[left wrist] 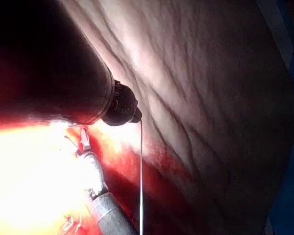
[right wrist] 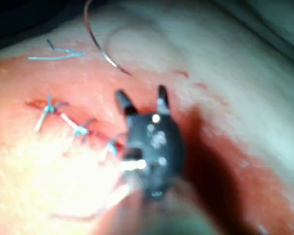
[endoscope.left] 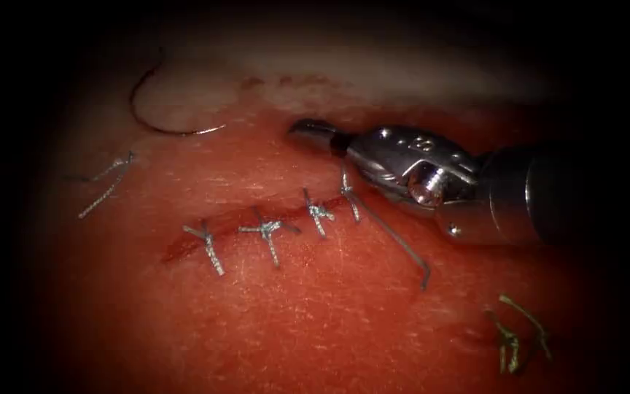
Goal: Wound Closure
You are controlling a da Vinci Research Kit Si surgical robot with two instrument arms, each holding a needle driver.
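Right arm's tool (endoscope.left: 313, 131) enters from the right of the endoscope view, its jaws lying over the upper right end of the cut (endoscope.left: 246, 220); seen side-on there they read as one dark tip, but the right wrist view shows the same tool (right wrist: 142, 100) with its two jaws spread well apart and holding nothing. Its metal wrist and dark shaft (endoscope.left: 548, 193) extend toward the right edge. Left arm's tool (left wrist: 121, 106) appears in the left wrist view as a dark shaft ending above the tissue; its jaws are closed on the curved needle. A thin strand of thread (left wrist: 140, 176) runs straight down from its tip, and the right arm's tool (left wrist: 85, 147) also shows in that view, lying on the brightly lit red surface. The curved needle (endoscope.left: 156, 113) is held by the left arm's tool above the pale upper part of the tissue (endoscope.left: 315, 321), up and to the left of the cut, well apart from the right arm's jaws and not in the tissue. Four tied stitches (endoscope.left: 267, 232) cross the cut in a row; the rightmost has a long tail (endoscope.left: 395, 241) trailing down and to the right. Loose cut ends of thread (endoscope.left: 105, 182) lie at far left, and a further clump of cut thread (endoscope.left: 517, 332) lies at lower right
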